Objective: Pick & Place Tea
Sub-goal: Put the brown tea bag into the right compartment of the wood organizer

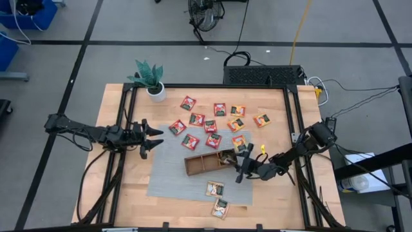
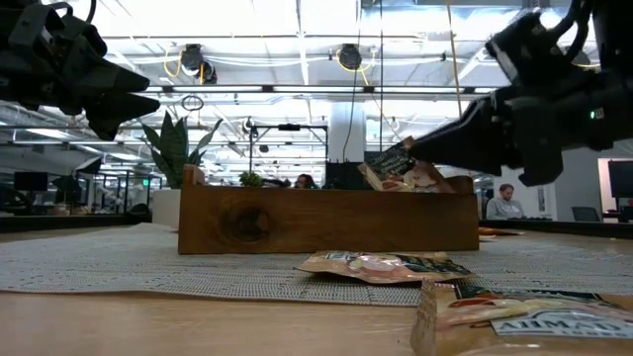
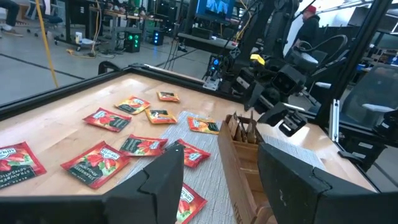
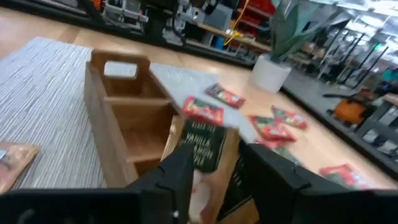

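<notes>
Top-down view first: the wooden tray sits on a grey woven mat around the middle of the table. The right gripper is right at the tray's 3 o'clock end, over the compartment that already has dark green sachets in it. The loose tea sachets, red and orange ones, are scattered at the tray's 12 o'clock, with two more at 6 o'clock. The left gripper hangs out at the tray's 10 o'clock, fingers spread, holding nothing. There's a potted plant up in the corner.

Table-level view: the tray reads as a solid stained-wood box with flat walls. A sachet pokes up crookedly above the rim near the right arm. Crinkly flat foil packets lie on the ribbed mat up front.

Left wrist view: glossy red square packets on pale wood, and tray dividers edge-on.

Right wrist view: fingers apart with a dark green packet between them, standing on edge against the end compartment wall. I can't tell whether they're pinching it or have let go.

My guess is the step is dropping it in. Release low and square so it slides flat instead of hanging on the rim.
</notes>
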